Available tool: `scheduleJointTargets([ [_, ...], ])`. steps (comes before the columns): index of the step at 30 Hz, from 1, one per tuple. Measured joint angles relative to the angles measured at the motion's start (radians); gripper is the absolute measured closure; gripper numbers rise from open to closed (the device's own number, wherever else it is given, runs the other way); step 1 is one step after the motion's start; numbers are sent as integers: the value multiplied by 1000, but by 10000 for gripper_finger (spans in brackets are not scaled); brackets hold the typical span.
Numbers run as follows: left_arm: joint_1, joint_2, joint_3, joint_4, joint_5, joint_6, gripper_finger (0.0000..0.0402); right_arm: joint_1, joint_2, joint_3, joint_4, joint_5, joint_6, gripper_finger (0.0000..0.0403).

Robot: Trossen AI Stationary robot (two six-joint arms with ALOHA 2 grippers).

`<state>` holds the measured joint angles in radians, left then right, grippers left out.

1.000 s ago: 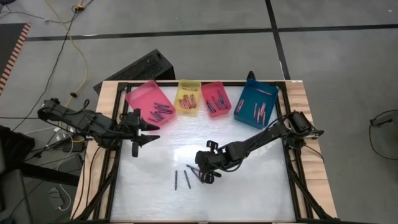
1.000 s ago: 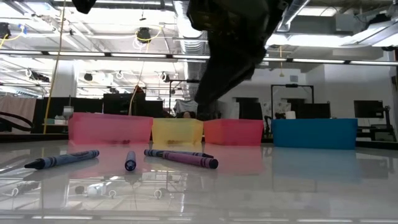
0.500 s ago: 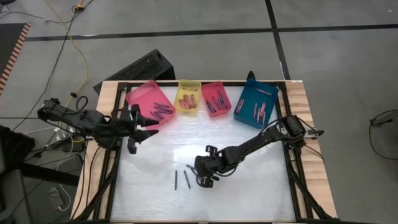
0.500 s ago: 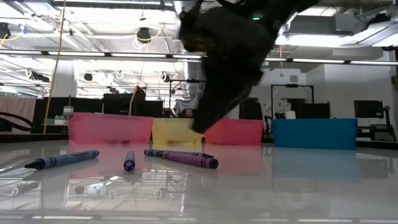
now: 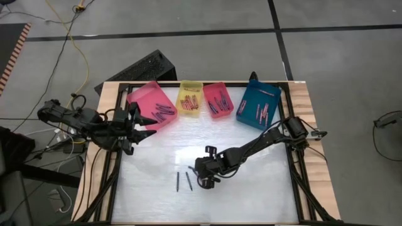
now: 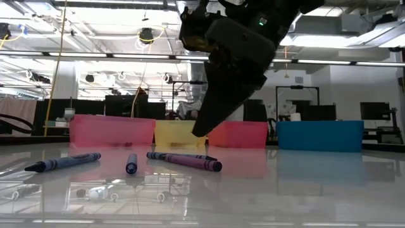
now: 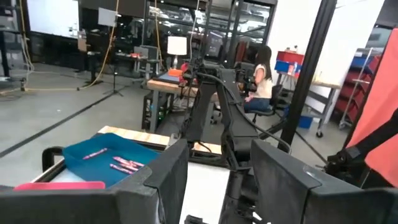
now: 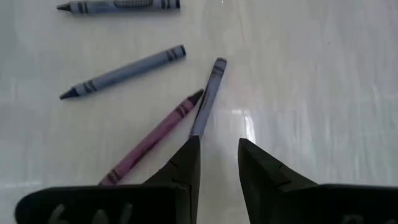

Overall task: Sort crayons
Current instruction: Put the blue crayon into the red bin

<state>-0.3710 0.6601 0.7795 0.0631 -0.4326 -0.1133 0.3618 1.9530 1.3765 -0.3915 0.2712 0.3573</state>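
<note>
Several crayons lie flat on the white table near its front middle: a dark blue one [image 8: 118, 6], a grey-blue one [image 8: 124, 71], a blue-violet one [image 8: 208, 96] and a pink-purple one [image 8: 152, 142]. Two of them show in the high view [image 5: 178, 181]. They also show in the low view [image 6: 190, 162]. My right gripper [image 8: 217, 146] hovers just above them, pointing down, slightly open and empty; in the low view its tips [image 6: 197, 132] are above the table. My left gripper [image 5: 151, 125] is open and empty in the air beside the pink tray [image 5: 151, 103].
Four trays with crayons stand in a row along the far edge: pink, yellow [image 5: 190, 98], red [image 5: 218, 99] and blue [image 5: 259, 105]. The blue tray also shows in the left wrist view [image 7: 106, 163]. A black frame runs round the table. A seated person shows in the room behind.
My right gripper has come down a little over the loose crayons. My left gripper has drawn back toward the left and far edges, beside the pink tray. The crayons have not moved.
</note>
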Motion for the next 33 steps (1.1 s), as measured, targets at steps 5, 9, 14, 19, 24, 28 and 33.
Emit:
scheduleJointTargets([
  [5,2,0,0,-1,-58,25,237,3,0,-1,-9,-27,-5,300],
  [9,2,1,0,-14,-130,67,237,5,0,-1,-10,-48,-43,300],
  [14,2,1,0,-18,-185,74,237,4,0,-1,-13,-70,-123,300],
  [19,2,1,-1,72,-159,144,237,-12,0,-1,9,-112,-147,300],
  [24,1,0,-1,192,-20,247,237,-12,14,0,83,-85,-149,300],
  [28,2,1,-1,184,-16,266,237,-8,73,3,98,-52,-146,300],
  [33,3,3,43,96,-24,345,237,5,146,38,78,-28,-73,300],
])
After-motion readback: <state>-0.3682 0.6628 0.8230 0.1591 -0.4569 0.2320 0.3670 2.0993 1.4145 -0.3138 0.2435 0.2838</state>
